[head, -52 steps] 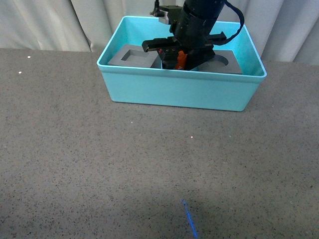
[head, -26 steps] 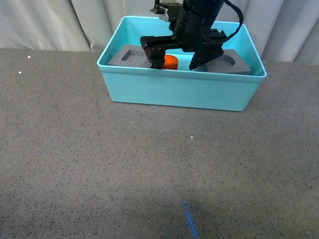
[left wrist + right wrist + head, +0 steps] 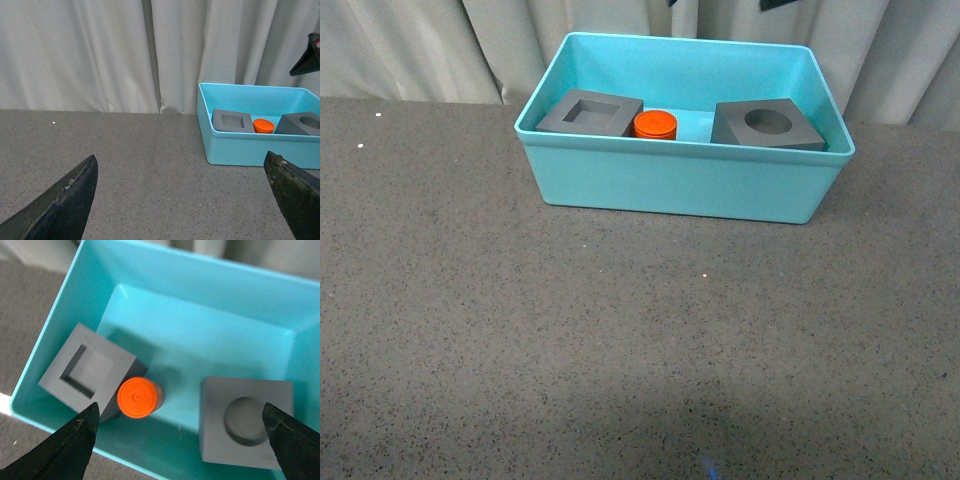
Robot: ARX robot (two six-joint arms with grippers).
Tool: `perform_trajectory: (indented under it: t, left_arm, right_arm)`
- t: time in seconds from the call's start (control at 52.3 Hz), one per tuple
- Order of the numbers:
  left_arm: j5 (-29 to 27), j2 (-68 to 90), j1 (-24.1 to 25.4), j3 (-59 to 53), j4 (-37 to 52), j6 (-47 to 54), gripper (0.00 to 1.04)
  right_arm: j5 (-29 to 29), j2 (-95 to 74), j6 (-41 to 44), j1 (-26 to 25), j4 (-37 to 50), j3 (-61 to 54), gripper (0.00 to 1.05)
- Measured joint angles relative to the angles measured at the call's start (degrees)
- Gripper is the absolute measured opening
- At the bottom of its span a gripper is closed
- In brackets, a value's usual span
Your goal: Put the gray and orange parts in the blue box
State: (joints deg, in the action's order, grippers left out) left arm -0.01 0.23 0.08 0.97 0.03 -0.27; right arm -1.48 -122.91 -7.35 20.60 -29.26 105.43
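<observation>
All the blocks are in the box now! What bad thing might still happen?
Little looks risky. The orange cylinder stands upright right beside the gray cube with the square recess, so a bump to the blue box might topple it. The open right end effector hangs above the box and might clip something if it dropped.

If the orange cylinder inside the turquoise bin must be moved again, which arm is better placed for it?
The right arm, probably. Its open tool hangs directly above the light turquoise plastic bin, looking down on the orange cylinder. The left tool, also open, sits far off to the side over the table.
</observation>
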Motion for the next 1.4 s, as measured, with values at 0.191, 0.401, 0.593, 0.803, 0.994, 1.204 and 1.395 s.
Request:
perform_trajectory:
  t: [0.191, 0.401, 0.593, 0.803, 0.994, 1.204, 1.395]
  left_arm:
    - [0.0, 0.0, 0.0, 0.0, 0.0, 0.0, 0.98]
    - [0.0, 0.0, 0.0, 0.0, 0.0, 0.0, 0.98]
    - [0.0, 0.0, 0.0, 0.0, 0.0, 0.02, 0.98]
    - [-0.02, 0.0, 0.0, 0.0, 0.0, 0.0, 0.98]
    - [0.02, 0.0, 0.0, 0.0, 0.0, 0.0, 0.98]
    - [0.0, 0.0, 0.0, 0.0, 0.0, 0.0, 0.98]
    - [0.0, 0.0, 0.0, 0.0, 0.0, 0.0, 0.98]
  right_arm:
    - [9.01, 13.79, -0.87, -1.36, 13.9, -17.22, 0.95]
    - [16.94, 28.28, -0.42, -3.06, 23.21, -34.34, 0.95]
    - [20.2, 36.54, 1.07, -3.54, 26.47, -45.66, 0.95]
    - [14.8, 45.99, 6.27, -6.29, 68.48, -70.75, 0.63]
    - [11.32, 55.04, 7.04, -10.88, 75.41, -84.32, 0.22]
    - [8.61, 61.22, 7.32, -13.09, 75.65, -90.68, 0.0]
    - [6.82, 68.0, 7.32, -15.34, 74.03, -95.95, 0.0]
